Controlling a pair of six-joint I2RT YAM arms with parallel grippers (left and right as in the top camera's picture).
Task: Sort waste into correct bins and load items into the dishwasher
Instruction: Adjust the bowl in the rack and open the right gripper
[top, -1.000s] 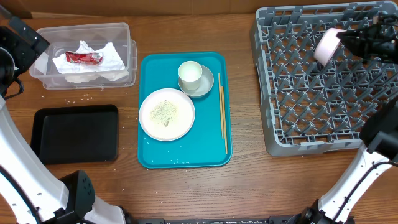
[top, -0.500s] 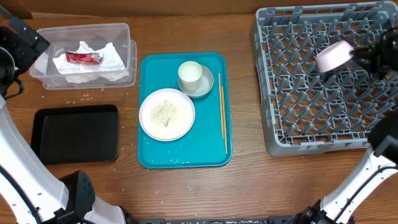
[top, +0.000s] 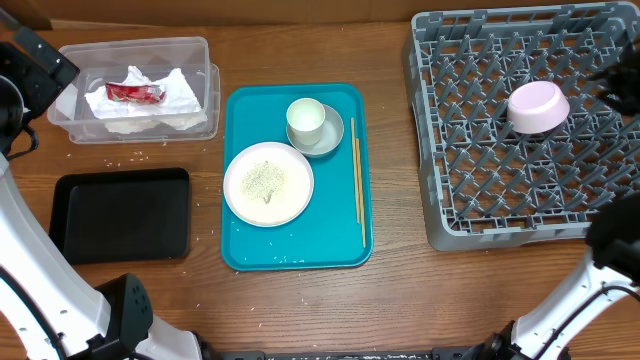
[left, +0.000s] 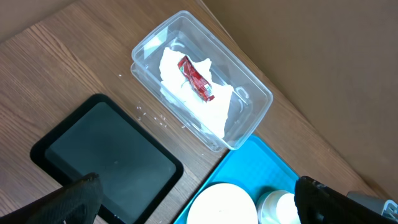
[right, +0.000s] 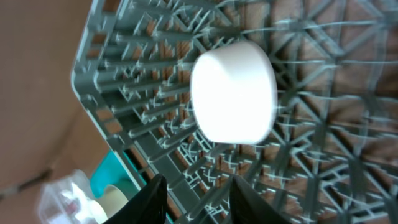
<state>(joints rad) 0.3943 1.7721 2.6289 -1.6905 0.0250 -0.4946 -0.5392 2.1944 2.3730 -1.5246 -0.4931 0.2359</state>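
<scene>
Right gripper (right: 199, 183) jaws parted, nothing between them. Pale pink bowl (right: 233, 98) sits upside down on the grey dish rack (right: 124, 93), just ahead of the fingertips and clear of them. Left gripper (left: 198, 183) wide open, empty (clear tub (left: 144, 43) holding napkin (left: 214, 109) and red wrapper (left: 196, 78) lies well ahead of it).

The bench (top: 300, 310) is matt grained wood. At two o'clock, the dish rack (top: 500, 190) is dull grey plastic, its bowl (top: 538, 107) smooth. At ten o'clock, the tub (top: 196, 52) is clear glossy plastic, holding a crumpled paper napkin (top: 150, 112) and shiny red wrapper (top: 134, 92).
</scene>
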